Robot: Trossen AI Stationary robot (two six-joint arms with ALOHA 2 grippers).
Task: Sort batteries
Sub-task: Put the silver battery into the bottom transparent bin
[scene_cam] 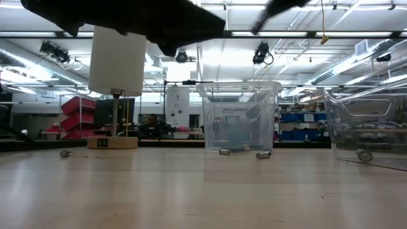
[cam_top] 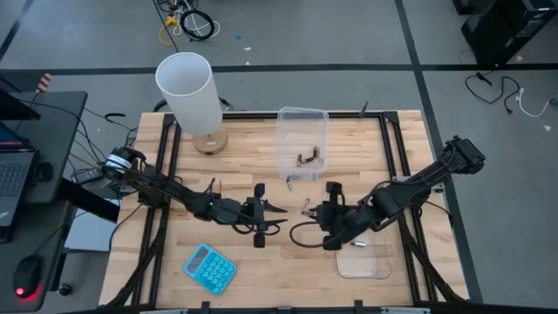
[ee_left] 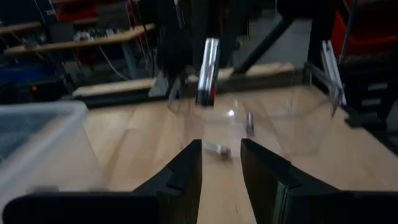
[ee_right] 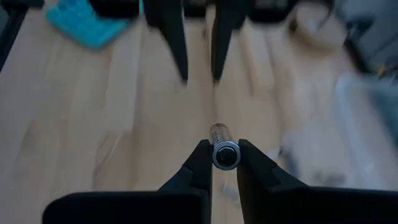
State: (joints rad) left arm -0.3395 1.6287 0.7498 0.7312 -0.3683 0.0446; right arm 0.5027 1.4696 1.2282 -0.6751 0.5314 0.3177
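- Right gripper sits over the middle of the light wooden table, its two dark fingers closed on a small silvery cylindrical battery held end-on between the tips
- Left gripper faces it from just across the table's middle, fingers parted with nothing between them
- Seen past the left fingers, the right gripper's held battery stands upright, above a loose battery lying on the wood
- Three dark batteries lie inside the clear plastic tub at the table's far side
- Second clear plastic tub sits near the right arm, with one battery in it
- From table height, two more cells lie on the wood just before the far tub, and one near the white cylindrical lamp
- Blue calculator lies near the front edge, left of centre
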